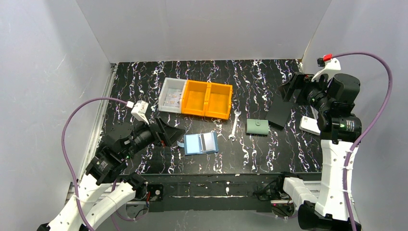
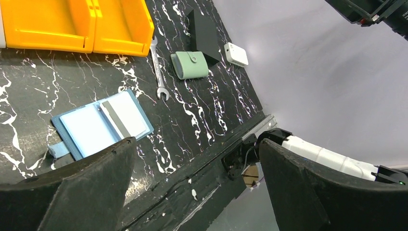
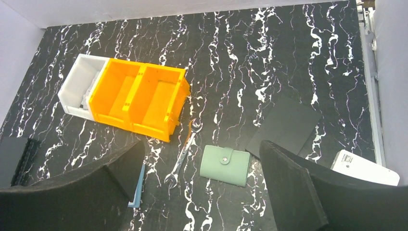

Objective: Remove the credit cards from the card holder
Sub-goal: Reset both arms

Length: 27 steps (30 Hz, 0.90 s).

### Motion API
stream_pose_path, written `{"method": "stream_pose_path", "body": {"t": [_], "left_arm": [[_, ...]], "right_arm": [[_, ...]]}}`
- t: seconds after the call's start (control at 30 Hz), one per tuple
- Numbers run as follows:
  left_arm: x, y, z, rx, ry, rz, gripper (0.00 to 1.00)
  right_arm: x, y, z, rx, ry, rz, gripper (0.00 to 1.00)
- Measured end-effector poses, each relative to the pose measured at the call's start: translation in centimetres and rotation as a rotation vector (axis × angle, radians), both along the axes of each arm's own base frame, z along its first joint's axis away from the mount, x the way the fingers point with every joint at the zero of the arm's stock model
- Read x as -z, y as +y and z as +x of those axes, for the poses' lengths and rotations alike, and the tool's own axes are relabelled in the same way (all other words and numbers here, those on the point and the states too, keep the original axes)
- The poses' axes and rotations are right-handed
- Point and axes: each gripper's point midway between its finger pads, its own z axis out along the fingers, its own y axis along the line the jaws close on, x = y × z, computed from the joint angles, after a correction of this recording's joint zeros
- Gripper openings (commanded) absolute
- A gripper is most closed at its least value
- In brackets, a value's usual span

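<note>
The blue card holder (image 1: 200,143) lies open on the black marbled table, its snap tab (image 2: 57,150) sticking out to the left. A pale credit card (image 2: 86,129) fills its left half, and another with a grey stripe (image 2: 124,115) lies on the right half. My left gripper (image 1: 168,132) hovers open just left of the holder, with nothing between its fingers (image 2: 195,144). My right gripper (image 1: 293,86) is raised at the far right, open and empty (image 3: 202,144). In the right wrist view only a blue edge of the holder (image 3: 137,187) shows past one finger.
A pale green snap pouch (image 1: 257,126) and a wrench (image 1: 234,126) lie right of the holder. Two orange bins (image 1: 207,98) and a white bin (image 1: 172,95) stand behind it. A black flat panel (image 1: 279,110) and a small white box (image 1: 310,125) sit at the right.
</note>
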Motion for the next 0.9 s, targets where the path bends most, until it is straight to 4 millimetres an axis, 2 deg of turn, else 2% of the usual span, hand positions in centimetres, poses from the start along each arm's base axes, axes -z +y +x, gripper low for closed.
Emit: {"method": "stream_pose_path", "body": {"t": [0.4,0.9], "left_arm": [[0.6,0.5,-0.2,-0.012,0.010,0.025,0.98],[-0.1,1.1,-0.7,-0.012,-0.011,0.031,0.98]], "right_arm": [[0.1,-0.1,0.1,0.006,0.004,0.003,0.98],[0.3,0.0,0.4,0.003,0.021,0.024,0.98]]}}
